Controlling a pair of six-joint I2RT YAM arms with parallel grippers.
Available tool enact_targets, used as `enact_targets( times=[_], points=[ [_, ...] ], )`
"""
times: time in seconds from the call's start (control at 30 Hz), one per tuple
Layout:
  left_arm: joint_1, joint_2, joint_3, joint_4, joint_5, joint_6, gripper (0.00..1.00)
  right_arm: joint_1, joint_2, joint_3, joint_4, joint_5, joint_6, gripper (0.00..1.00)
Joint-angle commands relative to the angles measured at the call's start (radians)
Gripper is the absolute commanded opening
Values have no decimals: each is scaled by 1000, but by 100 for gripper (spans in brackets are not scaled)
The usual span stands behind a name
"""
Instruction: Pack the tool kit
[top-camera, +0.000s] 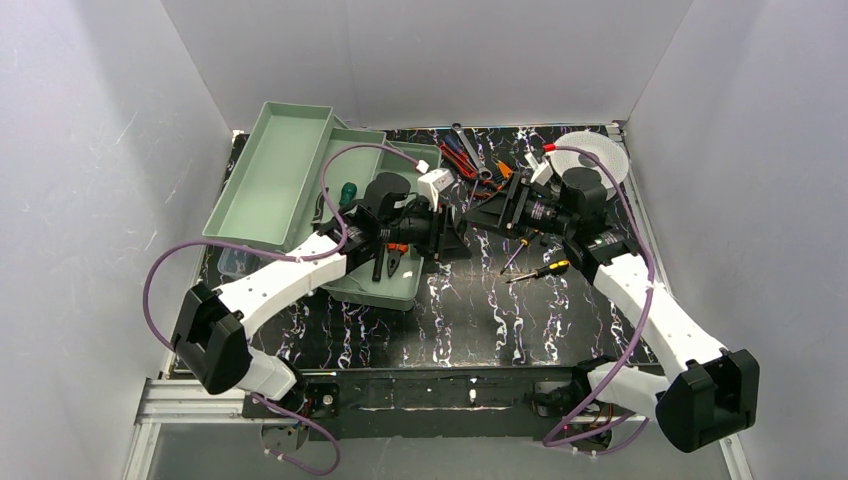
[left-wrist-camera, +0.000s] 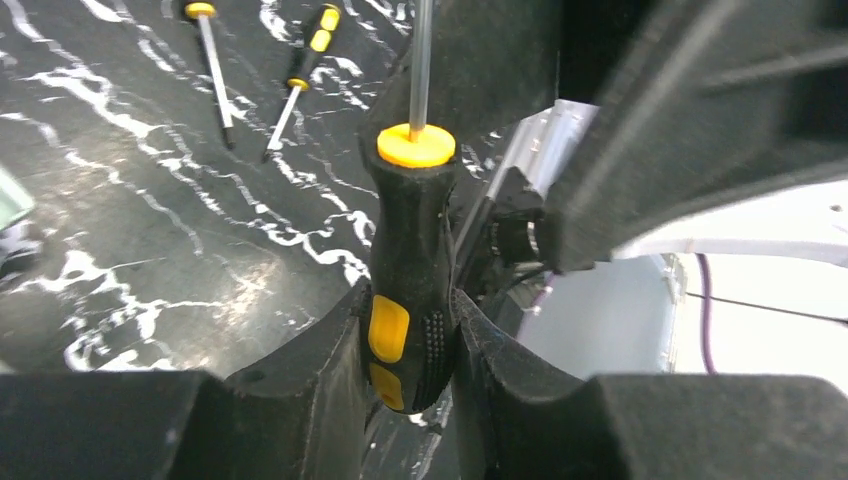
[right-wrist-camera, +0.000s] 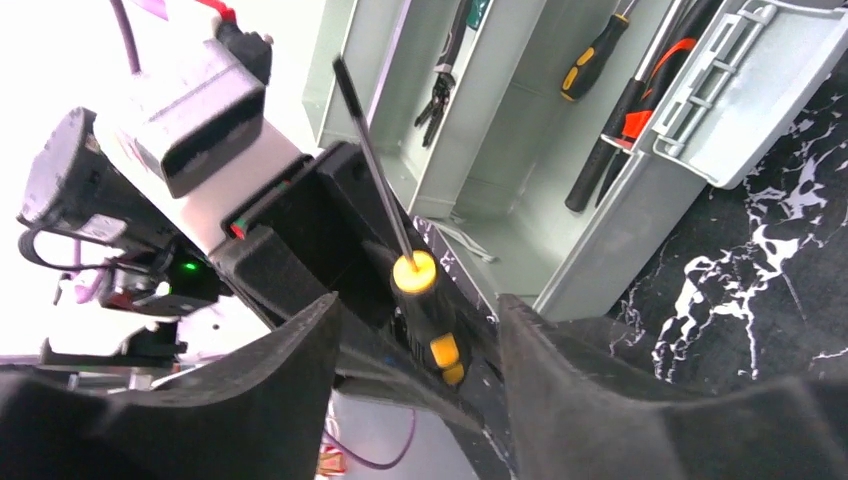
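The tool kit (top-camera: 268, 180) is a pale green box standing open at the back left, with a green tray (top-camera: 350, 288) in front of it. A black and yellow screwdriver (left-wrist-camera: 410, 260) stands between the two grippers over the table's middle. My left gripper (left-wrist-camera: 408, 335) is shut on its handle, the shaft pointing away. My right gripper (right-wrist-camera: 420, 345) faces it, open, its fingers (right-wrist-camera: 285, 375) spread wide on either side of the same screwdriver (right-wrist-camera: 428, 315) without touching it. From above, the left gripper (top-camera: 452, 238) and right gripper (top-camera: 480, 216) meet tip to tip.
The kit's trays (right-wrist-camera: 520, 140) hold pliers (right-wrist-camera: 440, 85) and a black and yellow screwdriver (right-wrist-camera: 592, 58). Two screwdrivers (top-camera: 540, 270) lie on the black marbled table by the right arm. More loose tools (top-camera: 468, 160) and a white spool (top-camera: 598, 158) are at the back.
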Motion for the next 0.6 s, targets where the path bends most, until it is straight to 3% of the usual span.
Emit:
enact_targets(
  times=[0.0,0.17,0.27,0.33,0.43,0.57],
  points=[
    [8,-100,85,-241,-163,149,0,9,-59,3,-57,46,-53,72],
    [59,-151,295,-720,-701,352,0,8,-122,14,-128,138,-117,79],
    [146,-164,360,-854,-969,465,0,8,-141,39,-190,161,-135,80],
    [206,-181,350,-851,-1135,557,0,8,-147,80,-246,162,-162,80],
    [317,-174,318,-793,-1259,659,0,8,-158,128,-354,195,-230,80],
    [483,-75,363,-825,-1261,673,0,8,-174,172,-500,288,-331,80]
  ],
)
